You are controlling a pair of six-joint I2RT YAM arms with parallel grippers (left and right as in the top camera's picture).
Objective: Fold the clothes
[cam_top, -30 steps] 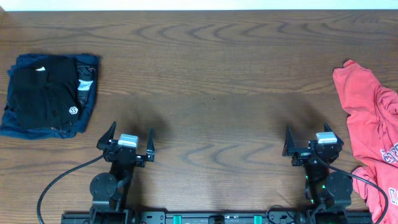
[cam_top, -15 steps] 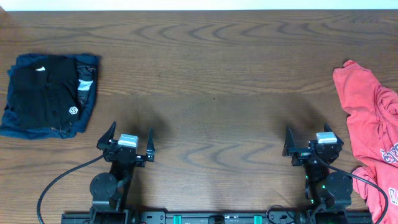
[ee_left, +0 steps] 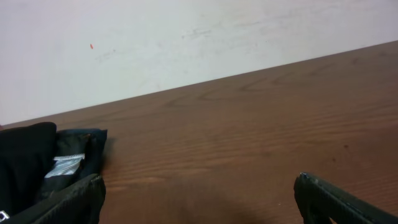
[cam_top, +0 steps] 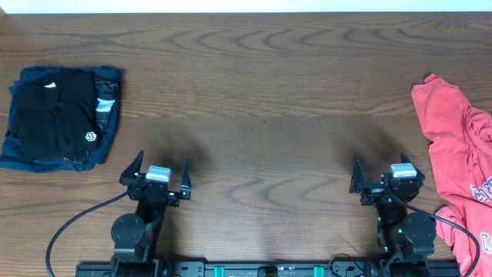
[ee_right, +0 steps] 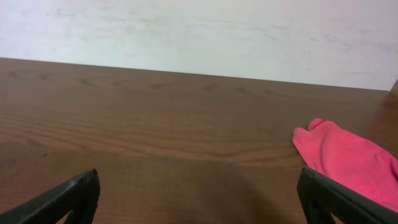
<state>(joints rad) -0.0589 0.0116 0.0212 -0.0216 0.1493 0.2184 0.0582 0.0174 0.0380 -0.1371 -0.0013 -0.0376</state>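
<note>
The coral-red T-shirt (cam_top: 457, 154) lies crumpled at the table's right edge, partly cut off by the frame, with a bit of white-and-navy lettering showing. Its far end shows in the right wrist view (ee_right: 348, 162). My right gripper (cam_top: 384, 178) is open and empty, just left of the shirt and apart from it. My left gripper (cam_top: 155, 175) is open and empty near the front edge at the left. Both hover above the table by their bases.
A folded black garment with a small white logo (cam_top: 54, 115) lies on a folded navy-blue garment (cam_top: 23, 158) at the far left; both show in the left wrist view (ee_left: 37, 162). The wooden table (cam_top: 261, 92) stretches between them.
</note>
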